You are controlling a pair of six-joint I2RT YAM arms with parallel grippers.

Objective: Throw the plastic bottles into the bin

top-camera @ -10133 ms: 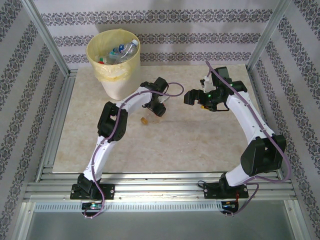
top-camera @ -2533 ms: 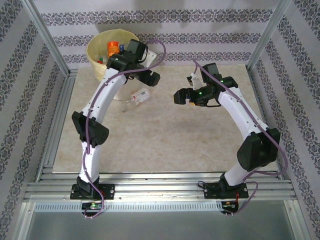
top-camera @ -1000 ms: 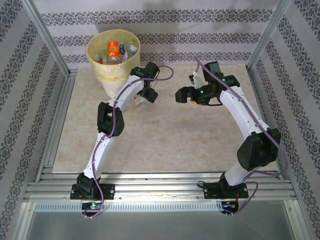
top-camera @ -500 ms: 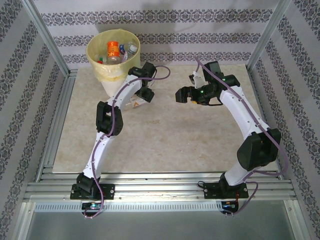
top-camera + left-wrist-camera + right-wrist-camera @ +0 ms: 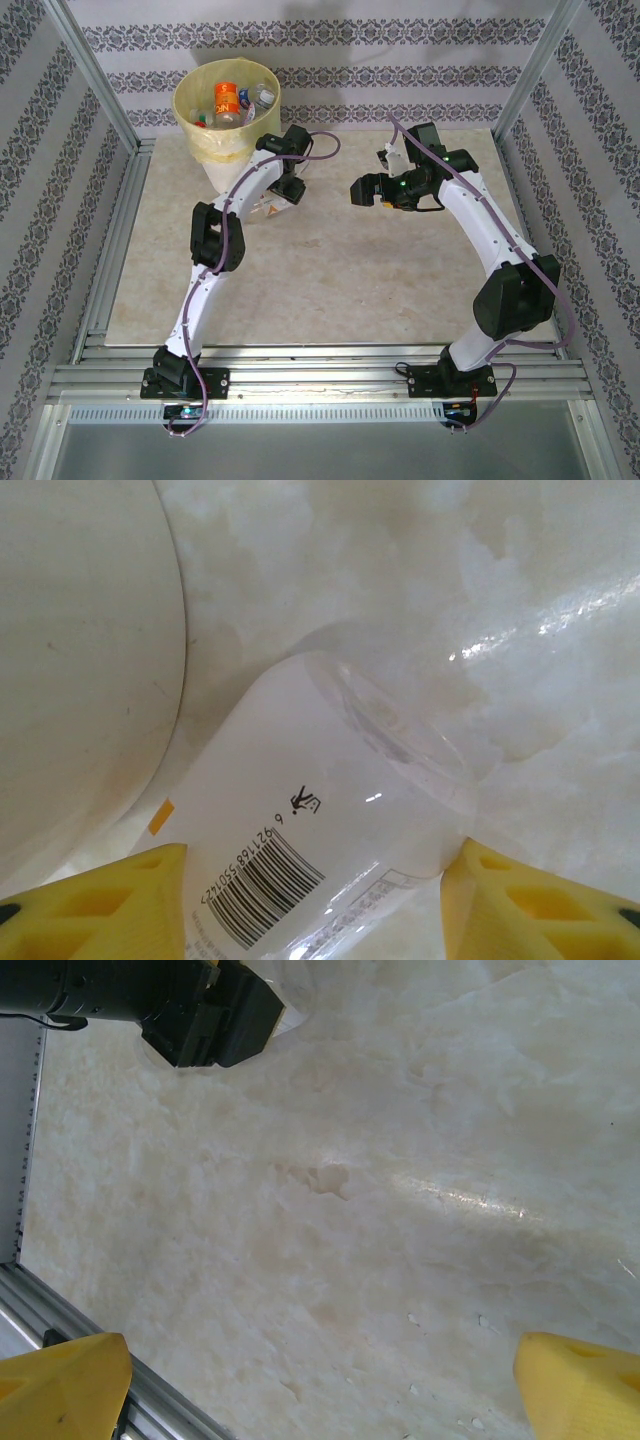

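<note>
Step in hand: pickup of a clear bottle lying on its side on the surface, touching or just beside the bin wall at far left. Left pincer spread open, fingers straddling the bottle, not yet clamped. Right pincer open and empty above bare surface. Other bottles already in bin. Next: close, lift clear of rim, release above bag.

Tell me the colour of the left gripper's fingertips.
Yellow: the left gripper's fingertips show best in the left wrist view.
</note>
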